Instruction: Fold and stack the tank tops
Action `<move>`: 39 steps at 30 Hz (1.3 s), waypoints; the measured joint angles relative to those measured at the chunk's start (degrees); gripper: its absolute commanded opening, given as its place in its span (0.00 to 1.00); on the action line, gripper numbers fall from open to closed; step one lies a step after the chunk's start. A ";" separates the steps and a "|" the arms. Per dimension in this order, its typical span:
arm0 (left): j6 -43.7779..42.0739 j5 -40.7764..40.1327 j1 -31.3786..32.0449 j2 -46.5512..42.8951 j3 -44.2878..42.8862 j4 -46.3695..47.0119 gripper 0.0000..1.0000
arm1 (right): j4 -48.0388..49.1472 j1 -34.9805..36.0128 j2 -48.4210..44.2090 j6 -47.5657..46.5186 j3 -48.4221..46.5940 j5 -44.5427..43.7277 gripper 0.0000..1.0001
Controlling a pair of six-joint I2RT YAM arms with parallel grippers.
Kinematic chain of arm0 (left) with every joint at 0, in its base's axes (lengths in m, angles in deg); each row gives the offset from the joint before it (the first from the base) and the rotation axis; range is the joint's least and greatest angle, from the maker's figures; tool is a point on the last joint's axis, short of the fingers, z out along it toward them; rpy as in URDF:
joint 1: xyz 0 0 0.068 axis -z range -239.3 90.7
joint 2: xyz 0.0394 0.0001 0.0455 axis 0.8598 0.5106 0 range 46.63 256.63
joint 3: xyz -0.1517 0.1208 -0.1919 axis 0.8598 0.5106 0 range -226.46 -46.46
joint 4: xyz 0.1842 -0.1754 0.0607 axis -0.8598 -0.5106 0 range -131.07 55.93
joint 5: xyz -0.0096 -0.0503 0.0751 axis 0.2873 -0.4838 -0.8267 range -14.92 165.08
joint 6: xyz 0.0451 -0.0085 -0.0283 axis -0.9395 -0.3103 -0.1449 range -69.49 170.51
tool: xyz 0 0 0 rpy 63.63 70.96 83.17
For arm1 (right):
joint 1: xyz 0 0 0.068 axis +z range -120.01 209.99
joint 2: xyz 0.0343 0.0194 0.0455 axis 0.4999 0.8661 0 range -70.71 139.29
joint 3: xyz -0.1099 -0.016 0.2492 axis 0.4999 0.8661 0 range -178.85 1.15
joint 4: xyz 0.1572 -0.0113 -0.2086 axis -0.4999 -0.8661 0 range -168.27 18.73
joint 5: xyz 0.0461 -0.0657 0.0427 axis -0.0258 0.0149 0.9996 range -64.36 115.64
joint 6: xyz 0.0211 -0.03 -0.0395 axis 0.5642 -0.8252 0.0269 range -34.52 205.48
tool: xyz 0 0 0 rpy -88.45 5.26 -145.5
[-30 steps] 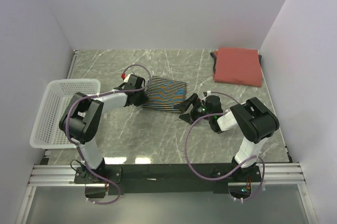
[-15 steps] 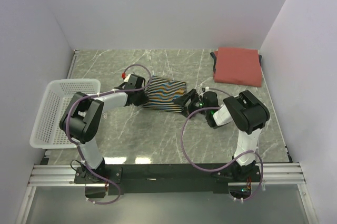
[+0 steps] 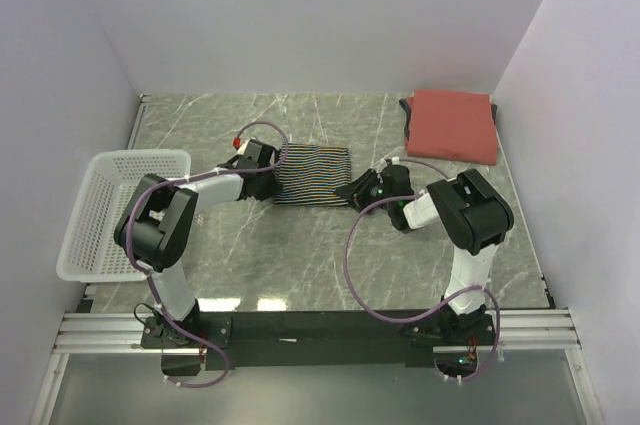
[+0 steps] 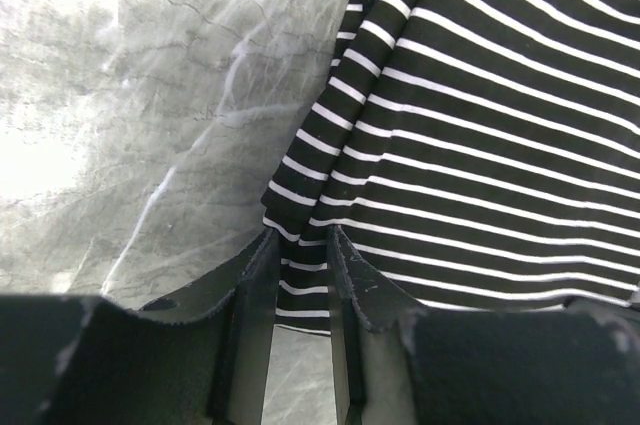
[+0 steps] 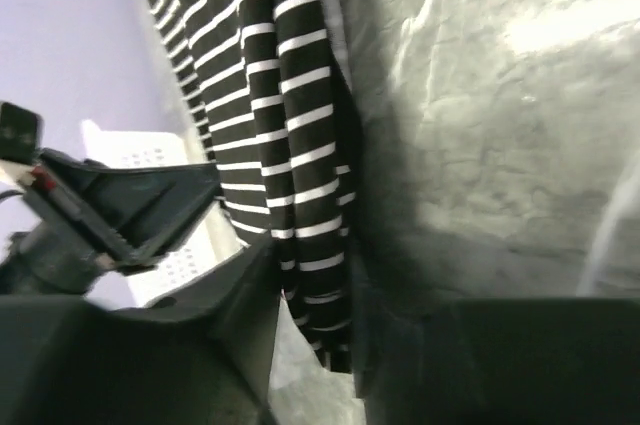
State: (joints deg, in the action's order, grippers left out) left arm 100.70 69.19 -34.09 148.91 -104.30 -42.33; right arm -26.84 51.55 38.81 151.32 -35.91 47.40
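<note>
Top view: right arm has swung in from the right. Its right pincer [image 3: 352,188], wide apart a second ago, is now drawn in on the near right corner of the striped tank top [image 3: 312,173]. Left pincer [image 3: 274,167] keeps its hold on the left edge. The cloth lies squarer and flatter than before, mid-surface. Likely both ends are secured for the next fold.

Left wrist: fingers clamped on the striped hem, grey surface [image 4: 150,95] to the left.

Right wrist: folded striped edge fills the gap between the fingers, so it reads as a pinch.

Room: marbled grey surface, plain pale walls. White mesh basket [image 3: 75,245] sits at left, and a rust-red tank top [image 3: 452,125] is folded at far right.
</note>
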 measured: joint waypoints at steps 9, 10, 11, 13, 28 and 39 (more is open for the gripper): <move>-0.39 2.60 0.09 -1.68 0.00 -1.64 0.51 | -20.22 -0.22 -5.51 -9.84 -5.11 -5.53 0.00; -0.48 2.75 0.11 -2.62 -0.11 -2.75 0.51 | -23.82 -0.22 -5.86 -11.63 -6.95 -6.67 0.00; -0.50 2.95 0.11 -3.65 -0.48 -4.00 0.51 | -27.45 -0.22 -6.03 -13.46 -9.01 -7.89 0.00; -0.63 3.06 0.13 -5.77 -1.53 -5.49 0.52 | -35.28 -0.22 -6.10 -17.51 -13.97 -11.17 0.00; -3.04 6.99 0.13 -20.15 -4.87 -9.64 0.51 | -69.31 -6.62 7.82 -43.47 -60.02 -34.03 0.00; -4.96 9.94 0.13 -21.53 -4.35 -11.41 0.50 | -78.47 -11.74 13.60 -55.39 -75.14 -40.19 0.00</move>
State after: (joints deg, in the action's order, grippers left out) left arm 95.74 79.13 -33.95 127.38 -108.65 -53.73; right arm -105.31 39.82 52.40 95.94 -111.06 7.20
